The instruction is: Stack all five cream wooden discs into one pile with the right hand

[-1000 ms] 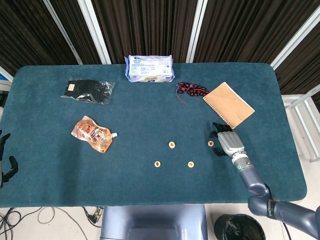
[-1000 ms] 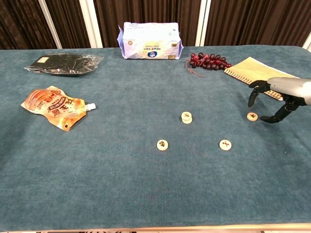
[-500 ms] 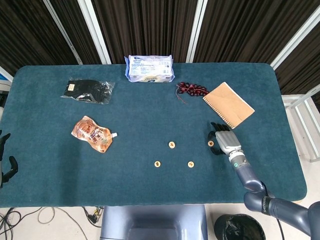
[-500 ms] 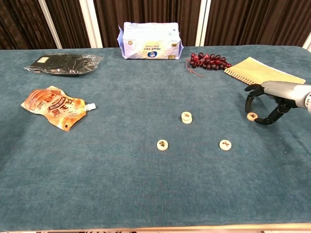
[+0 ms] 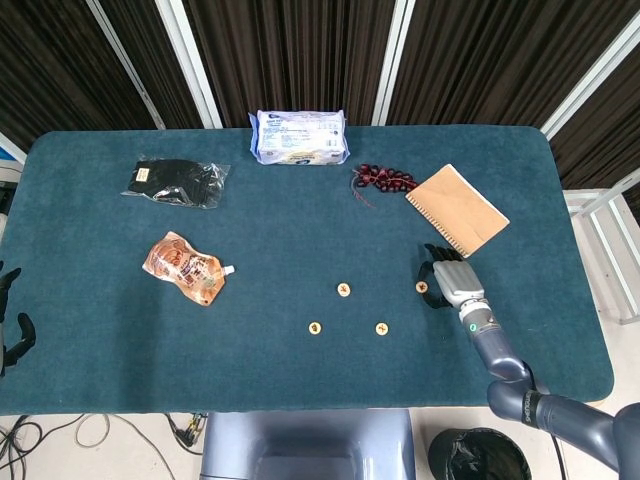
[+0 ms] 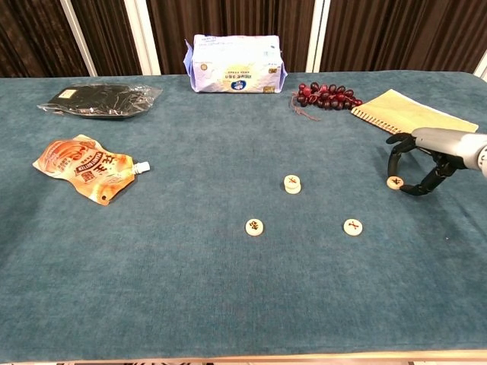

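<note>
Near the notebook (image 6: 411,112), right hand (image 6: 423,157) arched over a cream disc (image 6: 394,182), fingers apart, grip on it unclear.

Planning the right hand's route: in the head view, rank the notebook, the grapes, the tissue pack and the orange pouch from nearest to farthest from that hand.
From the right hand:
1. Notebook, just behind it, near the table's right edge.
2. Grapes, farther back, left of the notebook.
3. Tissue pack, at the rear edge, centre.
4. Orange pouch, far across on the left.

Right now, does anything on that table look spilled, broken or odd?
Nothing spilled or broken. The orange spout pouch lies flat, the grapes sit bare on the cloth, and the cream discs are scattered, one spot already two high.
</note>
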Robot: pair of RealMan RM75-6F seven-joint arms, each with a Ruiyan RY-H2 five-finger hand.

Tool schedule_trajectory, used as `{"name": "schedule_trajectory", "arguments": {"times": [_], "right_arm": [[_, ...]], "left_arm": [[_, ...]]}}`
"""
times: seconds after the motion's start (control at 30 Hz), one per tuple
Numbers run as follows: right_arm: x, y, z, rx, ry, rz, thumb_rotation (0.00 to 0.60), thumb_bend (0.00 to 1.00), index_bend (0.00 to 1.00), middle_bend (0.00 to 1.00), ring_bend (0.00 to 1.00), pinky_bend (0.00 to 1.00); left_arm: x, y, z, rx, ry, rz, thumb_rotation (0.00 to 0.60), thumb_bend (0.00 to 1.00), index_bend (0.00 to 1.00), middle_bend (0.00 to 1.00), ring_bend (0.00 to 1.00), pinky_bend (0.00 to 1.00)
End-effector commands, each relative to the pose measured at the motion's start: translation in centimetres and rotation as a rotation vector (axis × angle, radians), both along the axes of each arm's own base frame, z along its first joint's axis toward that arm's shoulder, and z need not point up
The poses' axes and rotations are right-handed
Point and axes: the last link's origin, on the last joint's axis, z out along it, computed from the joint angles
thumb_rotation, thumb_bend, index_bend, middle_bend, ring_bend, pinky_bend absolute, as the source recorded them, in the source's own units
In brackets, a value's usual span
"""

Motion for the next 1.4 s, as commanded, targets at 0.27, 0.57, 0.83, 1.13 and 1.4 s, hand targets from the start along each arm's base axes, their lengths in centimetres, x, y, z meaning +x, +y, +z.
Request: {"name": "schedule_trajectory", "arguments": {"times": [0.27,0.57,0.83,1.13,1.4], "right_arm": [[0.0,-0.01,-0.03,0.001,-0.003,0.001,0.6,0.43,0.47,0.0,0.0,0.0],[-0.08,0.1,-0.27,0.007,-0.008,-0.002,0.6,0.43,0.47,0.0,0.0,0.0],[-0.12,0.19,-0.28,0.01,-0.011,-0.004,0.6,0.43,0.47,0.0,0.0,0.0],[-0.18,0.23,-0.36,0.018,-0.011,-0.008,0.6,0.43,0.47,0.0,0.0,0.0],[0.31,0.07,-0.17,0.009,-0.032,-0.004,0.6,0.43,0.52,0.0,0.0,0.0]], "left_arm": [[-0.06,-0.03,-0.04,-0.001,0.002,0.004,0.6,0.62,0.14,0.0,0.0,0.0],[-0.05,-0.04,-0.04,-0.002,0.002,0.003,0.6,0.62,0.14,0.0,0.0,0.0],[-0.02,-0.04,-0.09,-0.004,0.0,0.003,0.6,0.62,0.14,0.0,0.0,0.0],[-0.03,-0.06,-0.1,-0.005,-0.001,0.004,0.6,0.62,0.14,0.0,0.0,0.0],[-0.02,-0.07,-0.1,-0.005,-0.007,0.006,0.6,0.62,0.14,0.0,0.0,0.0]]}}
